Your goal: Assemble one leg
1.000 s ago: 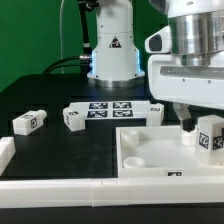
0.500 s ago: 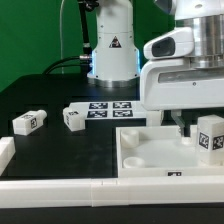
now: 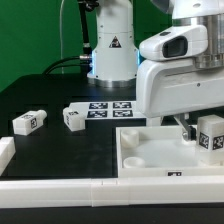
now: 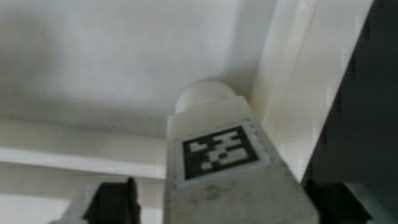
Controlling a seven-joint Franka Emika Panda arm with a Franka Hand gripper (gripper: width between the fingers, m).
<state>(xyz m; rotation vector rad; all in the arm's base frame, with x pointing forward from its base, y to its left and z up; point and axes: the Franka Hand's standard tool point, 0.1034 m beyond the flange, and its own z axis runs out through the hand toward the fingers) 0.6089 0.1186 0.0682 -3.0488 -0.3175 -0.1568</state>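
Pincer (image 3: 182,124) fingers are partly hidden behind a leg in the exterior view, so it cannot be told how far they are open or whether anything is held. Two dark fingertips are seen in the wrist view, one on each side of a leg.

One leg (image 3: 210,134) is seen standing on the white tabletop (image 3: 150,150) at the exterior view's right, close by the pincer. Its long axis is upright and its tag is turned toward the camera. It is cut off by the picture's edge. The same leg (image 4: 226,150) fills the wrist view, with its rounded end against the white surface.

A round socket (image 3: 134,158) is sunk in the tabletop, and nothing is in it.

Two more legs (image 3: 28,122) (image 3: 72,118) are laid on their sides on the black counter (image 3: 60,150), well apart from the tabletop. The marker board (image 3: 118,108) is laid flat behind them.
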